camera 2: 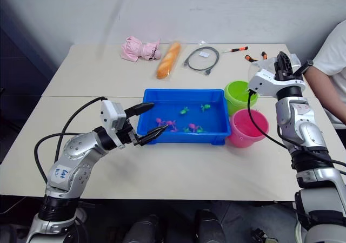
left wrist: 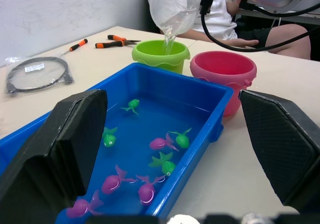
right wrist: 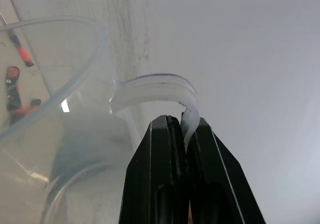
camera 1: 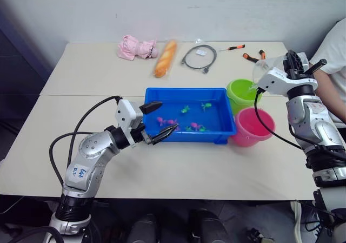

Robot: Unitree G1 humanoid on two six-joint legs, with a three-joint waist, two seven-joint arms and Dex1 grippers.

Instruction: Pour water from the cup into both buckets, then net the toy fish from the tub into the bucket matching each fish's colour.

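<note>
The right gripper [right wrist: 181, 129] pinches the handle of the cup [left wrist: 172, 7], tilted over the green bucket [left wrist: 159, 55]; the left gripper [camera 1: 158, 121] gapes empty

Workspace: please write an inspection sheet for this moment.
Surface: beige table.
Job's things: cup tilted, water running into green bucket; pink bucket beside it; blue tub holds pink and green fish.
Clutter: pink cloth, bread, screwdriver, pliers.
Grippers: right gripper shut on cup handle; left gripper open at tub's edge.
Cables: grey coil.
Surroundings: seated person, wall.
</note>
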